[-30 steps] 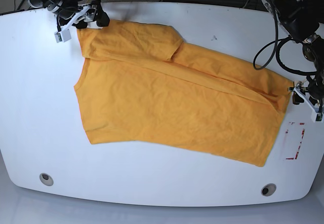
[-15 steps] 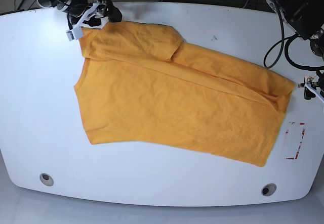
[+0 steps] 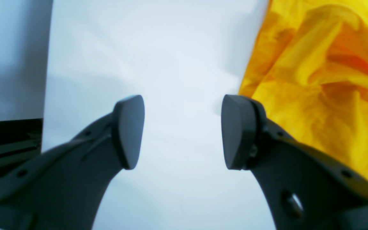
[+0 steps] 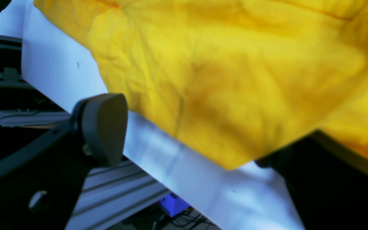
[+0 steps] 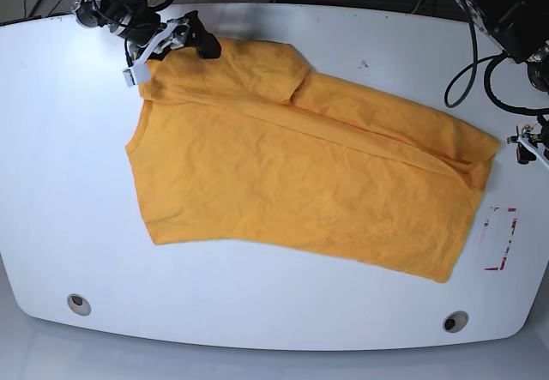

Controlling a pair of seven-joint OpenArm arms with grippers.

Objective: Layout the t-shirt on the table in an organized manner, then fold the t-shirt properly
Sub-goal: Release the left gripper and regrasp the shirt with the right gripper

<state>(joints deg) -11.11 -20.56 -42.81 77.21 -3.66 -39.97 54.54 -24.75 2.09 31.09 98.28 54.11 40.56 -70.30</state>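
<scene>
Under right jaws, t-shirt [image 4: 235, 80]; possibly touching.

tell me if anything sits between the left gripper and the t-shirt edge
Nothing visible does. The left gripper is open over bare table, and the t-shirt edge lies right beside one finger, with only white tabletop between the two.

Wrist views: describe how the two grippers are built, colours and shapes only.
The left gripper has two matte dark grey fingers with rounded, flat pads on curved arms bearing small screw holes. The right gripper is built the same way. In the base view, black cables loop around both arms, with white parts near the grippers.
</scene>
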